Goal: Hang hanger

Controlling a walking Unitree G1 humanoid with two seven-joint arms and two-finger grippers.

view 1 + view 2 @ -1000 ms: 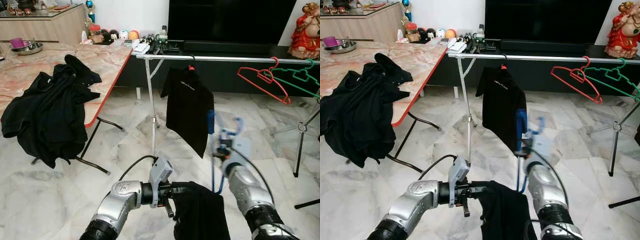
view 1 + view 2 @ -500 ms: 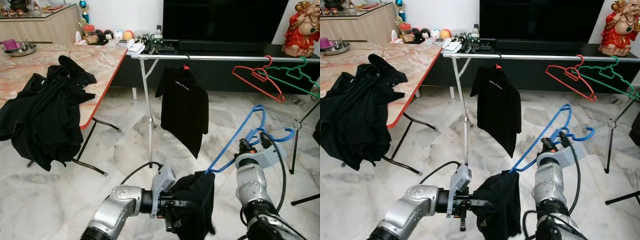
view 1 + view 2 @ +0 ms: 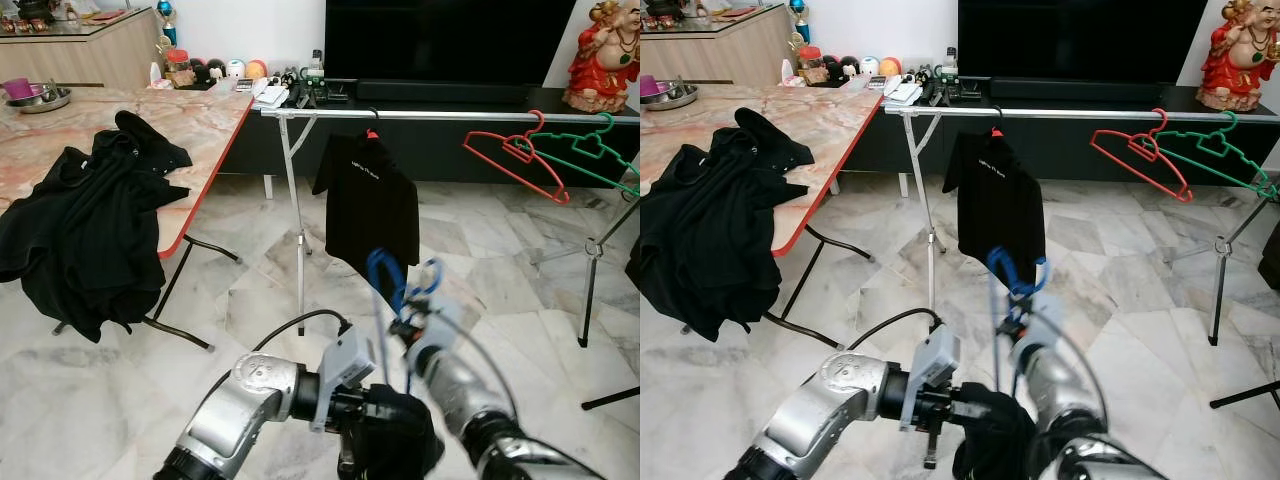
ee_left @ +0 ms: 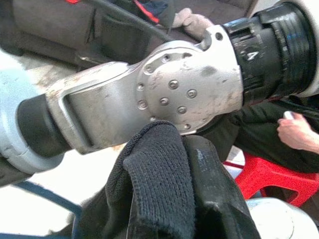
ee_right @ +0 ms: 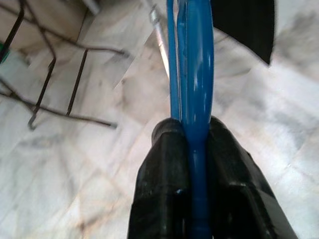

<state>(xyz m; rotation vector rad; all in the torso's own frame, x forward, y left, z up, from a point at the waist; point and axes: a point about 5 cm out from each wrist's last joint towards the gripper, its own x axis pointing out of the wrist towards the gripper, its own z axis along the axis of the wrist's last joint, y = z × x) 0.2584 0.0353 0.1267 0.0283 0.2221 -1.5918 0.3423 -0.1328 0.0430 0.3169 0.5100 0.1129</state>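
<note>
- The clothes rail (image 3: 430, 116) runs across the room ahead; between the hung black shirt (image 3: 372, 210) and the red hanger (image 3: 515, 165) a stretch of bar is bare.
- The red hanger and the green hanger (image 3: 590, 158) crowd the rail's right part, overlapping each other.
- The rail's upright pole (image 3: 295, 220) stands just left of the shirt.
- The marble table (image 3: 190, 130), draped with black clothes (image 3: 85, 230), closes the left side, its legs reaching onto the floor.
- Open marble floor (image 3: 480, 280) lies below the bare stretch of bar.

Blue hanger (image 5: 195, 74), blurred, seemingly upright before the rail (image 3: 450, 116), black garment (image 3: 400, 440) beneath.
</note>
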